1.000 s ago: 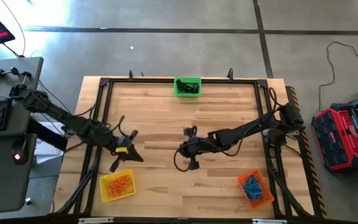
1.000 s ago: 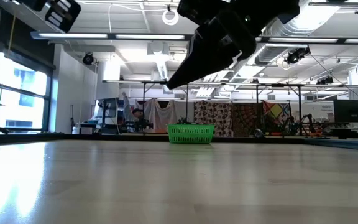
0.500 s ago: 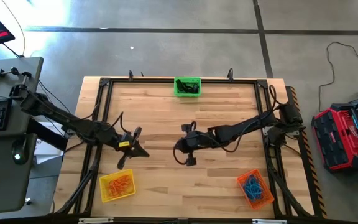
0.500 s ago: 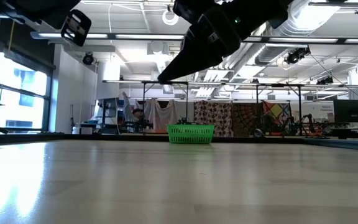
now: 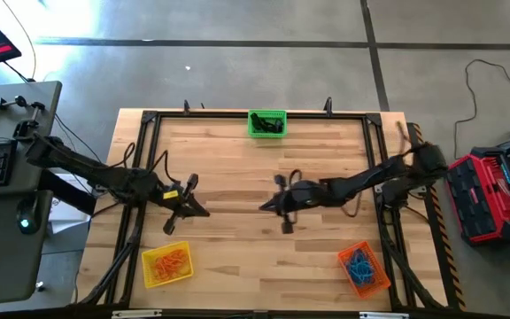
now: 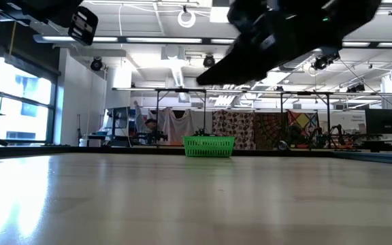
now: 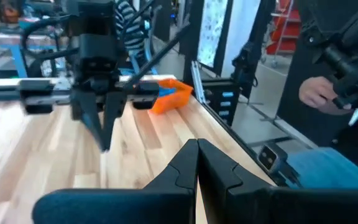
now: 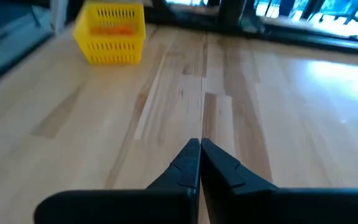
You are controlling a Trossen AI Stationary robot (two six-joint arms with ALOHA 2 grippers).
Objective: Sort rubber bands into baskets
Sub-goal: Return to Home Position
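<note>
Green basket, table's far edge: black rubber bands; yellow basket, near-left corner: orange rubber bands; orange basket, near-right corner: blue rubber bands; left gripper, right gripper: mid-table, fingers closed, empty.

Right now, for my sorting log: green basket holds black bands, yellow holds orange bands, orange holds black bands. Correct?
No: the orange basket holds blue bands, not black, as the high view shows. The rest stands.
</note>
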